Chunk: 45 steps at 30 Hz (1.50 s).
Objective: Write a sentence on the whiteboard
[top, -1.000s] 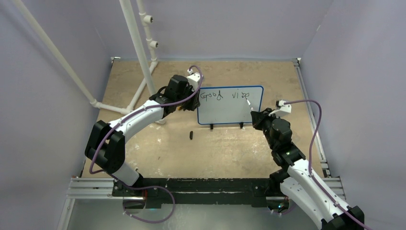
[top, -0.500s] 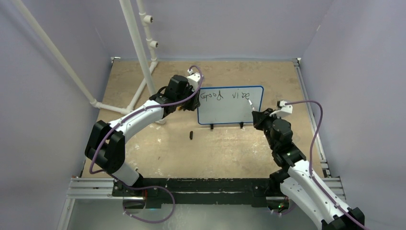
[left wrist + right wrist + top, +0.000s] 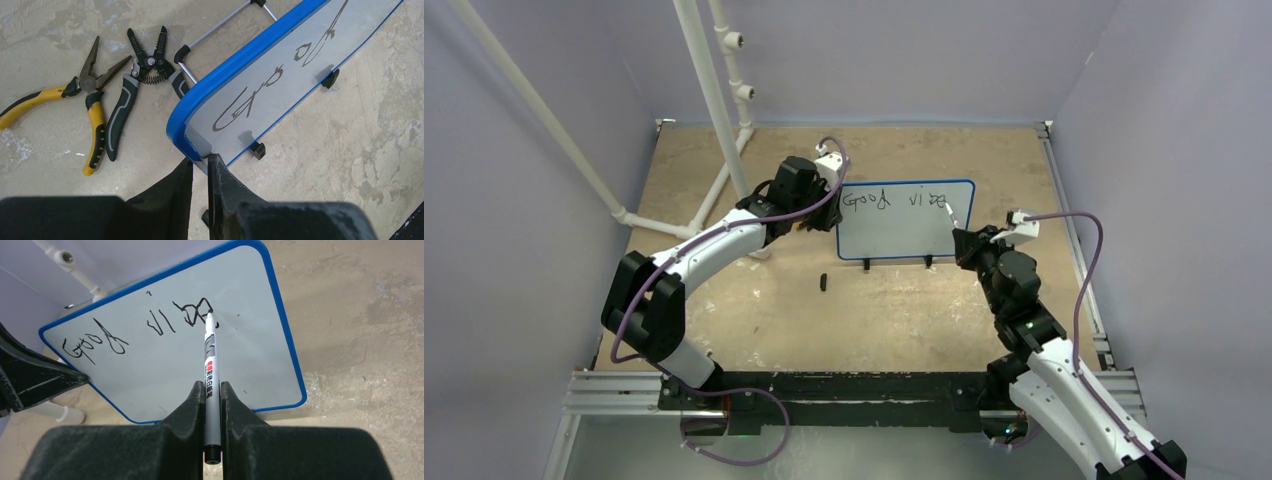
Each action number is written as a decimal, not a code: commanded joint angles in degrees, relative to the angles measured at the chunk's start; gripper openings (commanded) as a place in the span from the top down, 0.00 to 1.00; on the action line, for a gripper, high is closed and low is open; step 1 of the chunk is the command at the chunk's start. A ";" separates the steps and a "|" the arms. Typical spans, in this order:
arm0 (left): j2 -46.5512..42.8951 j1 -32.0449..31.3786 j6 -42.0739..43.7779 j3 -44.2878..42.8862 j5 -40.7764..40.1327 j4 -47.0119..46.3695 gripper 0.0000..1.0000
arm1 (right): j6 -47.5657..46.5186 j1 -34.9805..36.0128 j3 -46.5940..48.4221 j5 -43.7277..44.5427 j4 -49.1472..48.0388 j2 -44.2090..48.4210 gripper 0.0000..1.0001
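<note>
Right wrist cam: right gripper (image 3: 212,386) pinching marker (image 3: 210,352), left gripper (image 3: 200,161) pinching whiteboard (image 3: 150,372) corner, board slip could smear the sentence (image 3: 192,314)

Tabletop (image 3: 874,320): tan board, worn, blotched with pale patches. A metal rail (image 3: 1056,170) runs along the right edge.

Whiteboard (image 3: 894,235) stands mid-tabletop, slightly toward the back, leaning backward on small black feet (image 3: 256,149) and a wire stand (image 3: 215,25).

Small dark object (image 3: 823,282) lies on the bare board just in front of the whiteboard's left end, not touching it. Too small to identify.

Behind the whiteboard's left end, flat on the surface: yellow-handled pliers (image 3: 86,86), jaws parted. Just beside them is a grey-and-black wire stripper (image 3: 148,62), with one handle close to the wire stand.

White pipe frame (image 3: 712,100) stands on the left rear area.
</note>
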<state>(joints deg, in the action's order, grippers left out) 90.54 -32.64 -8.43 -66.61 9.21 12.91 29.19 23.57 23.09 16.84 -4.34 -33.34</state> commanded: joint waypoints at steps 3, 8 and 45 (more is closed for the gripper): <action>-0.80 0.03 -0.37 0.78 0.61 -2.27 0.86 | -1.71 -0.12 1.84 2.90 -2.51 -1.10 1.00; -0.81 0.05 -0.37 0.78 0.63 -2.22 0.86 | -1.85 -0.11 2.00 4.16 -2.94 -0.85 1.00; -0.98 0.04 -0.28 0.76 0.98 -2.27 0.86 | -1.98 -0.11 0.54 0.87 -3.18 -2.14 1.00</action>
<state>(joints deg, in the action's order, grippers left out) 90.54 -32.64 -8.40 -66.61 9.23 12.91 26.35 23.57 23.38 18.52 -7.29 -36.21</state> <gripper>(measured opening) 0.146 0.104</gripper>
